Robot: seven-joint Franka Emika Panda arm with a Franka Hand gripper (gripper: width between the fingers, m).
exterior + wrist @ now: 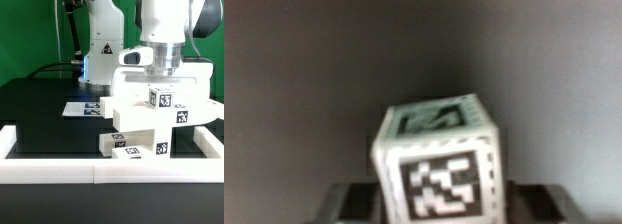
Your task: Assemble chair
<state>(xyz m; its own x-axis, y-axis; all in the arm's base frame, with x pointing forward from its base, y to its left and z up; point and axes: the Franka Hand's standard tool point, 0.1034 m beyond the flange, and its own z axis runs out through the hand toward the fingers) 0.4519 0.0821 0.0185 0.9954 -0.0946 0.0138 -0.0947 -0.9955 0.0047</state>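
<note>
Between the closing gripper (438, 203) fingers (349, 203), one on each side, is a tagged white square post (439, 160) of the chair, jutting straight out from the jaws. Just below the gripper lie the chair's other white tagged parts (150, 125), stacked near the white border rail (110, 173). Farther back, beyond the gripper, the marker board (86, 107) lies flat on the black table (35, 110).

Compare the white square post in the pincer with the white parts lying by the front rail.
The white square post stands upright in the closing pincer; the white tagged parts lie flat on the black table. Both are matte white with black-and-white tags.
</note>
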